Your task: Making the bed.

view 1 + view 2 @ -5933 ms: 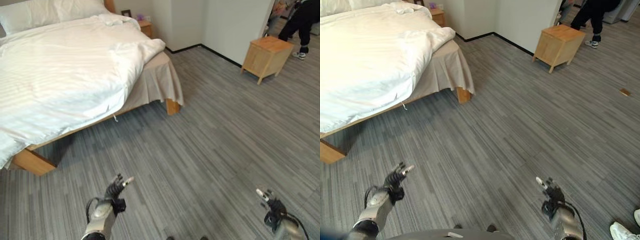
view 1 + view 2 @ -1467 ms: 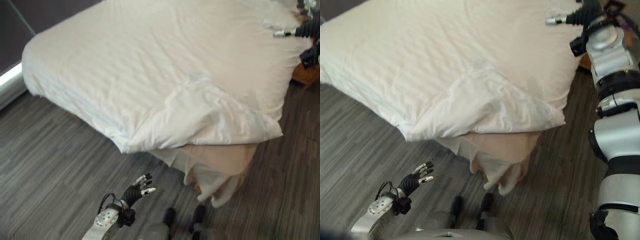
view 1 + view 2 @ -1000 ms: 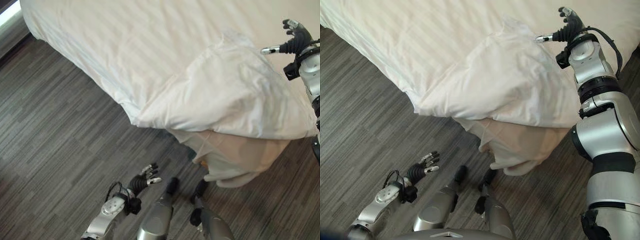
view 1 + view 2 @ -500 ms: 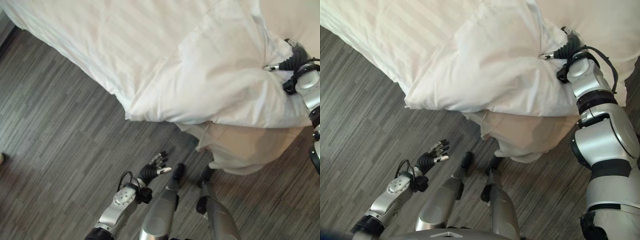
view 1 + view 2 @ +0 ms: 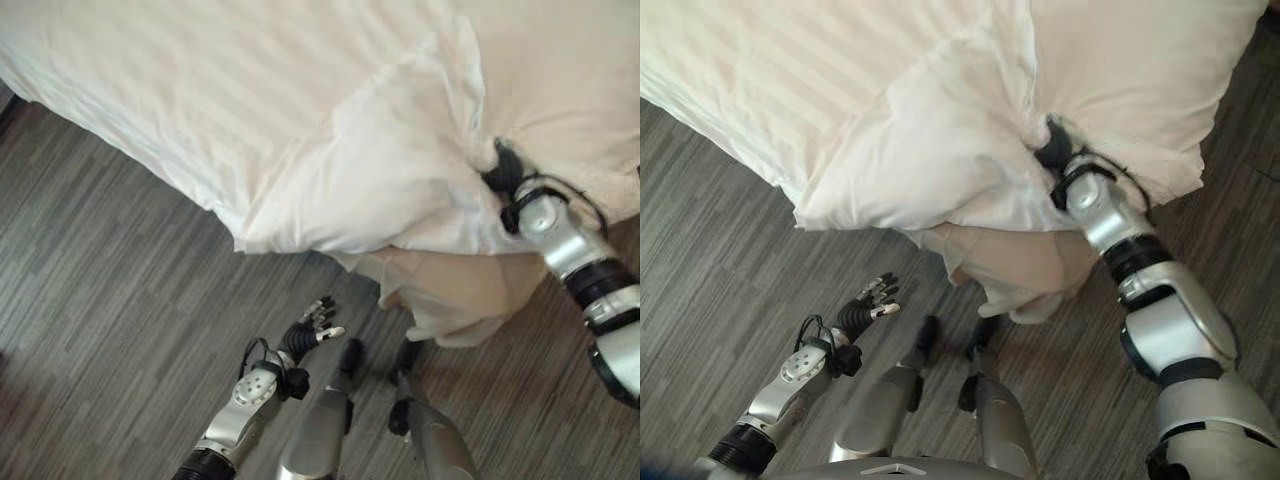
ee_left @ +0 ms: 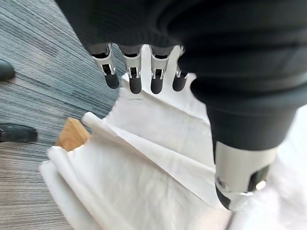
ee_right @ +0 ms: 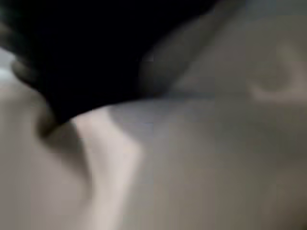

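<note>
Right hand (image 5: 1058,152) is pushed into a crease of the white striped duvet (image 5: 300,120) at the folded-back corner, around 2 o'clock in the left eye view; fingers buried in cloth, can't tell the grip. Duvet lies across the bed, beige sheet (image 5: 455,290) hanging below the corner. Left hand (image 5: 308,334) hangs above the grey striped carpet (image 5: 100,300) at 6 o'clock, fingers relaxed, holding nothing.

My right hand (image 5: 1058,152) has gone from above the duvet (image 5: 940,140) down into its folded corner, fingers now buried in cloth, which bunches round it. Left hand (image 5: 312,330) moved nearer the bed.
</note>
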{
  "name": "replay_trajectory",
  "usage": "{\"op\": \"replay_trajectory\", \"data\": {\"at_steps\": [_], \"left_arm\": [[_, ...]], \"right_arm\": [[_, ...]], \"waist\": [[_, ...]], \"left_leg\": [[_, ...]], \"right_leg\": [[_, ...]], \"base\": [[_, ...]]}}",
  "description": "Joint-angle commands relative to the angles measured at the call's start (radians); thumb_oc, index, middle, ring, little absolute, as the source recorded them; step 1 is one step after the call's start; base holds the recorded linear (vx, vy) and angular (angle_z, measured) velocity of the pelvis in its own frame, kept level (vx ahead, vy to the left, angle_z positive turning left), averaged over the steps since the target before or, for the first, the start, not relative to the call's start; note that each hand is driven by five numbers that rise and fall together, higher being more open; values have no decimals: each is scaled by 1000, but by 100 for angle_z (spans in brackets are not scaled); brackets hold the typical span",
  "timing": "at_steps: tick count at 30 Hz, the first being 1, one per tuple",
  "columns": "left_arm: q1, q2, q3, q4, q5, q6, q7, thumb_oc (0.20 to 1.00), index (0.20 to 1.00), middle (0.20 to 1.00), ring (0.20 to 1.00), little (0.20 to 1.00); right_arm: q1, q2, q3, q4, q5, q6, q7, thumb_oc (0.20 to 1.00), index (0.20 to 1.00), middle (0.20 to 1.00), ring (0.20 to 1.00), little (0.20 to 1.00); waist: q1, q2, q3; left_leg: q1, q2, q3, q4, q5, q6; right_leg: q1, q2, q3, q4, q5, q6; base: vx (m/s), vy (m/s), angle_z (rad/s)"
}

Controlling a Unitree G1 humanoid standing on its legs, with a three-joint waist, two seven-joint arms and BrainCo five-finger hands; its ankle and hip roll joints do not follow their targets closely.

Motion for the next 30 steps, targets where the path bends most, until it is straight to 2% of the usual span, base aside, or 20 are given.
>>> {"op": "replay_trajectory", "data": {"at_steps": [1, 2, 3, 8, 10, 11, 16, 18, 19, 20, 21, 26, 30], "left_arm": [[52, 28, 42, -74, 24, -53, -3, 1000, 1000, 1000, 1000, 1000], [55, 30, 41, -75, 24, -52, -3, 1000, 1000, 1000, 1000, 1000], [66, 37, 58, -63, 33, -59, 2, 1000, 1000, 1000, 1000, 1000], [77, 50, 58, -44, 57, -62, 10, 1000, 1000, 1000, 1000, 1000], [79, 60, 54, -39, 67, -66, 11, 1000, 1000, 1000, 1000, 1000], [83, 77, 60, -45, 67, -66, 14, 1000, 1000, 1000, 1000, 1000], [106, 88, 70, -58, 61, -62, 3, 1000, 1000, 1000, 1000, 1000], [119, 93, 75, -63, 58, -62, -7, 1000, 1000, 1000, 1000, 1000], [135, 102, 84, -67, 56, -61, -22, 1000, 1000, 1000, 1000, 1000], [136, 103, 83, -68, 56, -60, -22, 1000, 1000, 1000, 1000, 1000], [148, 105, 91, -73, 50, -58, -32, 1000, 1000, 1000, 1000, 1000], [164, 108, 97, -76, 57, -48, -52, 1000, 1000, 1000, 1000, 1000], [172, 84, 105, -71, 75, -35, -64, 1000, 1000, 1000, 1000, 1000]], "right_arm": [[353, 129, 212, 15, -244, -18, 224, 200, 200, 200, 200, 200], [356, 130, 212, 15, -246, -19, 223, 200, 200, 200, 200, 200], [467, 137, 190, 12, -280, -26, 230, 200, 200, 200, 200, 200], [566, 107, 225, -14, -409, -44, 242, 200, 200, 200, 200, 200], [608, 77, 209, -31, -434, -48, 238, 200, 200, 200, 200, 200], [661, 10, 146, -43, -437, -40, 210, 200, 200, 200, 200, 200], [752, -56, 60, 5, -472, -18, 183, 200, 200, 200, 200, 200], [791, -45, 38, 107, -504, 1, 162, 200, 200, 200, 200, 200], [835, -32, 0, 229, -517, 22, 154, 200, 200, 200, 200, 200], [835, -29, 0, 234, -518, 21, 151, 200, 200, 200, 200, 200], [870, -5, -36, 352, -516, 43, 146, 200, 200, 200, 200, 200], [937, 60, -82, 482, -508, 67, 151, 200, 200, 200, 200, 200], [994, 146, -125, 577, -493, 99, 165, 200, 200, 200, 200, 200]], "waist": [[14, 29, 55], [14, 28, 53], [-1, 27, 52], [-19, 21, 49], [-29, 15, 46], [-52, 8, 41], [-70, 11, 29], [-77, 17, 22], [-84, 25, 11], [-83, 24, 12], [-89, 34, 2], [-94, 47, -14], [-105, 62, -32]], "left_leg": [[16, -32, -1, -105, 55, 18], [17, -32, -2, -105, 54, 19], [24, -33, -1, -105, 52, 21], [33, -32, 8, -105, 47, 24], [39, -31, 19, -105, 44, 25], [48, -29, 37, -105, 39, 26], [65, -30, 51, -105, 29, 28], [76, -30, 57, -105, 24, 28], [89, -32, 59, -105, 20, 30], [91, -32, 59, -105, 19, 30], [102, -34, 62, -105, 16, 30], [127, -35, 63, -105, 7, 32], [159, -36, 69, -105, -5, 36]], "right_leg": [[81, 19, 8, 13, -104, 55], [82, 19, 7, 13, -104, 55], [88, 18, 9, 13, -105, 56], [93, 18, 21, 13, -104, 58], [96, 20, 31, 13, -102, 59], [97, 21, 46, 13, -99, 61], [107, 22, 63, 13, -99, 63], [116, 21, 66, 13, -101, 64], [127, 19, 68, 13, -104, 63], [129, 19, 68, 13, -105, 63], [139, 18, 70, 13, -108, 62], [165, 15, 72, 13, -116, 59], [196, 14, 78, 13, -126, 56]], "base": [[13, -1, 5], [17, -3, 5], [0, 0, 0], [-2, 2, 1], [-11, 7, -4], [-15, 11, -6], [1, 1, -5], [8, 1, -18], [12, -4, -8], [15, -6, 5], [7, -1, 9], [18, -8, 15], [23, 6, 15]]}}
